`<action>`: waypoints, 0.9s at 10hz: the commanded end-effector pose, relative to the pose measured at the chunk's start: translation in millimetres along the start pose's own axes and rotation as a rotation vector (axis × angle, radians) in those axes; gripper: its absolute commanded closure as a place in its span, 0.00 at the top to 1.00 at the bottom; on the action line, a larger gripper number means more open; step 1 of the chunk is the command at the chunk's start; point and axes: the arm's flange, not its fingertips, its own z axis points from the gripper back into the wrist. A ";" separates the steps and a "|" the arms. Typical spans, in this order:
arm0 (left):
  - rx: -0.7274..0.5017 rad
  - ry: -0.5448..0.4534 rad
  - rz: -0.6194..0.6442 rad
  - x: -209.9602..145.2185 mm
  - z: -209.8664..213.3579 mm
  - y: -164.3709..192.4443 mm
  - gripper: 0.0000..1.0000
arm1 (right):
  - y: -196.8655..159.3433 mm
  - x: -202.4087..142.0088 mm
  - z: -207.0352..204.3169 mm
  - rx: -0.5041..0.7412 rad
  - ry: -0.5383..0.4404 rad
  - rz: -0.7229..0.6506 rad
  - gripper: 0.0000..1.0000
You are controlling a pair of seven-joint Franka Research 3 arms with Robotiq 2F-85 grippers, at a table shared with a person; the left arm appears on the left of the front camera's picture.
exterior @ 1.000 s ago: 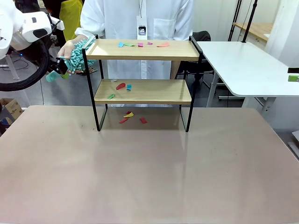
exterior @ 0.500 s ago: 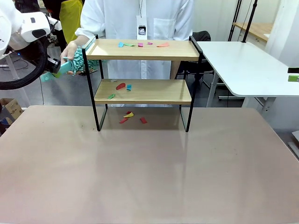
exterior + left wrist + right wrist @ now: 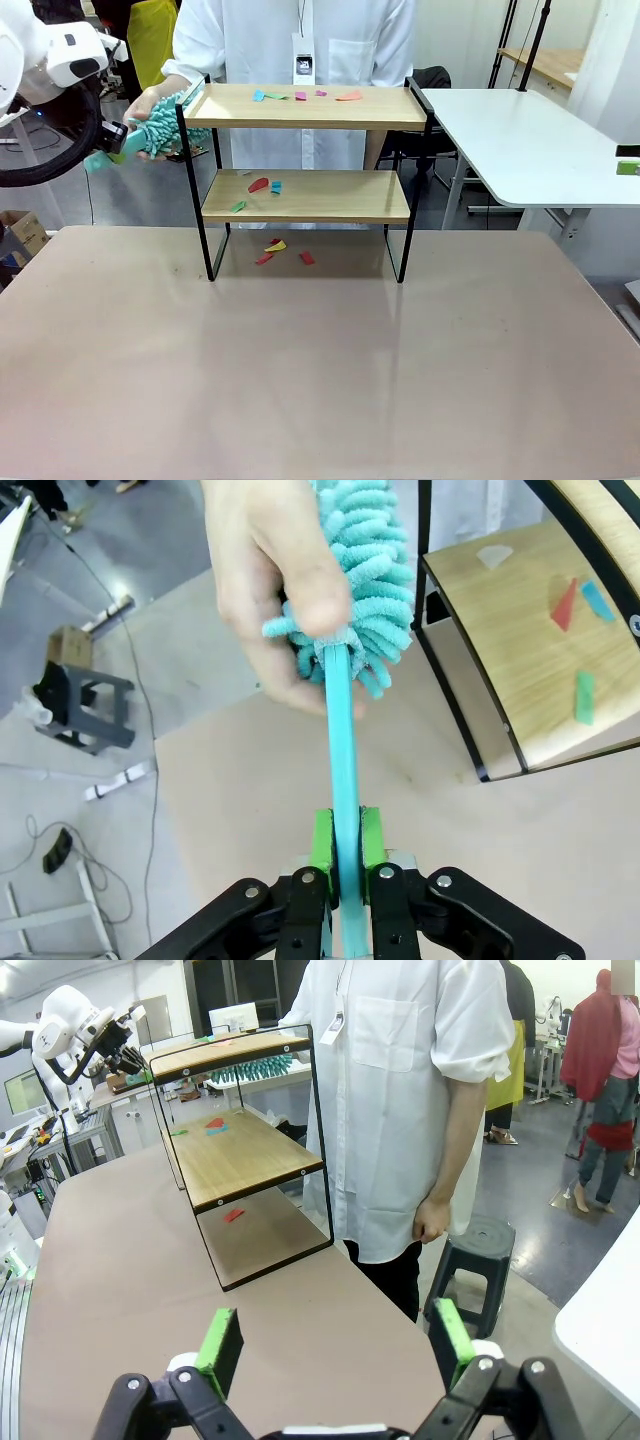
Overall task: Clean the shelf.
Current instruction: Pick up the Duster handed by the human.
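The shelf (image 3: 306, 107) stands at the table's far side, with coloured paper scraps (image 3: 300, 95) on its top board, more on its lower board (image 3: 330, 196) and some on the table beneath. Left of the shelf, my left gripper (image 3: 112, 140) is shut on the handle (image 3: 340, 770) of a teal fluffy duster (image 3: 160, 125). A person's hand (image 3: 275, 580) grips the duster's head (image 3: 365, 570) beside the shelf's frame. In the left wrist view my left gripper (image 3: 346, 832) clamps the handle between its green pads. My right gripper (image 3: 335, 1345) is open and holds nothing, far from the shelf (image 3: 240, 1150).
A person in a white coat (image 3: 300, 40) stands behind the shelf. A white side table (image 3: 520, 130) is at the right. A black stool (image 3: 470, 1255) stands by the table's edge. The brown table (image 3: 320, 370) is bare in front of the shelf.
My left gripper has shifted slightly left with the duster handle. The person's hand has stayed on the duster's head by the shelf's left rail.
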 end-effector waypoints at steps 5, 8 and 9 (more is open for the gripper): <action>0.001 -0.002 0.004 0.1 1.2 0.5 0.00 | 0.2 2.1 -0.8 0.001 0.000 0.004 1.00; 0.001 -0.002 0.004 0.1 1.2 0.5 0.00 | 0.2 2.1 -0.8 0.001 0.000 0.004 1.00; 0.001 -0.002 0.004 0.1 1.2 0.5 0.00 | 0.2 2.1 -0.8 0.001 0.000 0.004 1.00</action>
